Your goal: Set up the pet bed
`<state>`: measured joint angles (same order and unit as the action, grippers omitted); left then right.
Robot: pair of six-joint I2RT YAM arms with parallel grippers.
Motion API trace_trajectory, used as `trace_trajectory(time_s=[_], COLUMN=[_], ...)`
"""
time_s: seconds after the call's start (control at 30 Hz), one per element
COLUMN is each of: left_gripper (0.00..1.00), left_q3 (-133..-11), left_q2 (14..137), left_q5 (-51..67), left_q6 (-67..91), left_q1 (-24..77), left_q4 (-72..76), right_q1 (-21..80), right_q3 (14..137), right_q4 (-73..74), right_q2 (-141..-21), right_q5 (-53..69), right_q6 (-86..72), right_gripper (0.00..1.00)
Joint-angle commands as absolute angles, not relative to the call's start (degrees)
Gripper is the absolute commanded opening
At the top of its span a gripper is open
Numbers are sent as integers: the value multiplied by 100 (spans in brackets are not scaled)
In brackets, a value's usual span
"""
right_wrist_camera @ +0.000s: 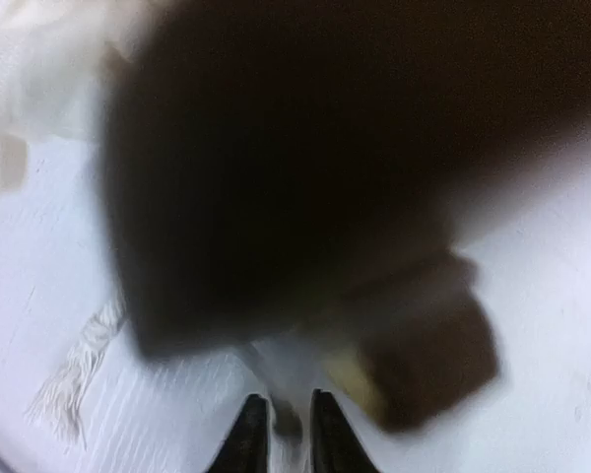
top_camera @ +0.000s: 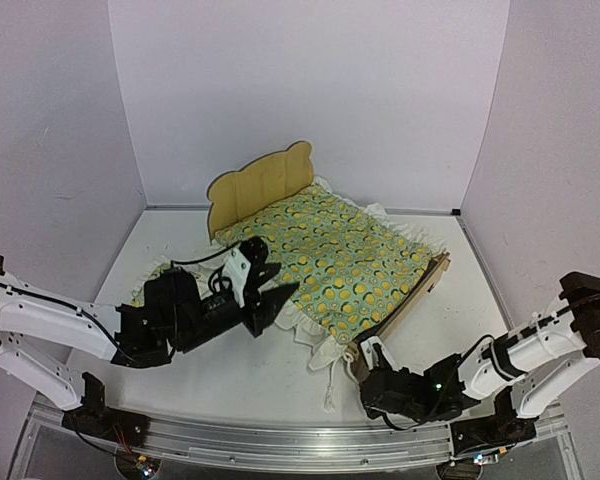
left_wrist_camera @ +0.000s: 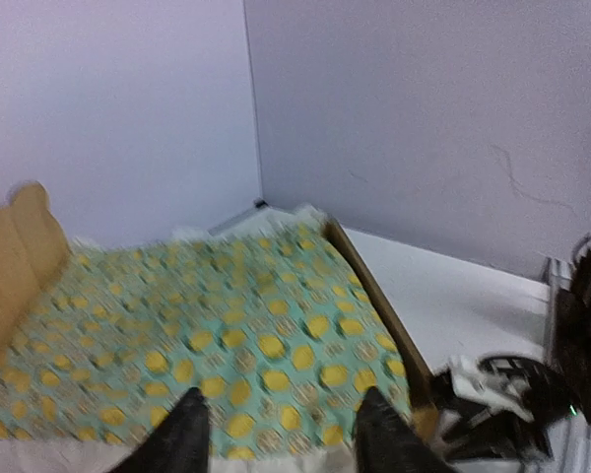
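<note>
The pet bed stands mid-table, its plywood bear-ear headboard [top_camera: 260, 185] [left_wrist_camera: 15, 256] at the far end and one side rail [top_camera: 420, 290] [left_wrist_camera: 374, 296] showing on the right. A green-yellow quilt [top_camera: 330, 260] [left_wrist_camera: 227, 325] with a white ruffle covers the bed and hides its base. My left gripper [top_camera: 280, 300] [left_wrist_camera: 281, 434] hovers open over the quilt's near-left edge, with nothing between its fingers. My right gripper [top_camera: 365, 355] [right_wrist_camera: 286, 439] sits low at the bed's near corner. Its jaws are a narrow gap apart, with a blurred white cord running between them.
Ruffled cloth [top_camera: 150, 280] lies on the table behind my left arm. A frayed white string [top_camera: 330, 385] [right_wrist_camera: 74, 379] trails from the quilt toward the front edge. Walls close the table on three sides. The right wrist view is badly blurred.
</note>
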<state>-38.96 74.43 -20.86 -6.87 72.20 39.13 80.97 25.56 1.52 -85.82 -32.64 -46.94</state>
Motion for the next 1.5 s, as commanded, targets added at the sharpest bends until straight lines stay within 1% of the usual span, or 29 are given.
trace_trajectory(time_s=[0.0,0.1,0.27,0.33,0.43,0.5,0.6,0.7,0.77,0.9,0.93,1.0,1.07,1.13,1.2,1.23,1.3,1.37,1.43,1.47], left_gripper=[75,76,74,73,72,70,67,59,54,46,46,53,56,62,70,71,72,71,66,61], left_q3=[-3180,-3304,-4105,-4350,-4566,-4616,-4664,-4677,-4779,-5023,-5059,-5101,-5081,-4930,-4755,-4686,-4646,-4729,-4888,-4963], left_q2=[7428,8094,9378,9717,10099,10200,10379,10522,10639,10948,10992,11079,11030,10865,10667,10600,10576,10703,10900,11012], left_q5=[-660,-148,-172,-376,-875,-1350,-2159,-2742,-2984,-3476,-3648,-3904,-4119,-4205,-4243,-4175,-3914,-3807,-3761,-3751], left_q6=[705,705,377,205,-249,-492,-1041,-1599,-1890,-2328,-2423,-2621,-2675,-2608,-2497,-2484,-2585,-2741,-2884,-2932], left_q1=[7246,7322,7401,7477,7674,7869,8161,8470,8559,8586,8574,8575,8579,8579,8582,8583,8580,8579,8571,8570], left_q4=[3364,3360,3380,3444,3454,3501,3720,4134,4244,4468,4559,4700,4767,4810,4828,4828,4822,4825,4818,4822], right_q1=[8112,8112,7967,7551,6431,6007,5582,5192,5069,5006,5003,4996,4998,4997,4986,4989,4984,4976,4967,4966], right_q3=[2721,2834,3315,3441,3621,3758,4004,4220,4262,4238,4224,4206,4209,4227,4249,4258,4271,4270,4299,4324], right_q4=[994,1481,2218,2332,2450,2529,2830,3070,3127,3168,3179,3195,3208,3216,3217,3217,3230,3239,3262,3283], right_q2=[-7649,-6969,-5960,-5744,-5697,-5701,-5815,-6007,-6010,-5830,-5786,-5751,-5756,-5765,-5773,-5774,-5770,-5751,-5738,-5739], right_q5=[-2909,-2963,-3490,-3220,-2158,-1862,-1626,-1297,-1211,-1189,-1188,-1161,-1115,-1084,-1097,-1098,-1111,-1141,-1139,-1136], right_q6=[-4571,-4441,-4231,-4094,-3929,-3801,-3746,-3701,-3632,-3572,-3569,-3561,-3560,-3535,-3509,-3484,-3456,-3434,-3428,-3418], right_gripper=[31,46,56,61,61,61,60,60,60,60,60,59,58,58,58,58,58,58,58,58])
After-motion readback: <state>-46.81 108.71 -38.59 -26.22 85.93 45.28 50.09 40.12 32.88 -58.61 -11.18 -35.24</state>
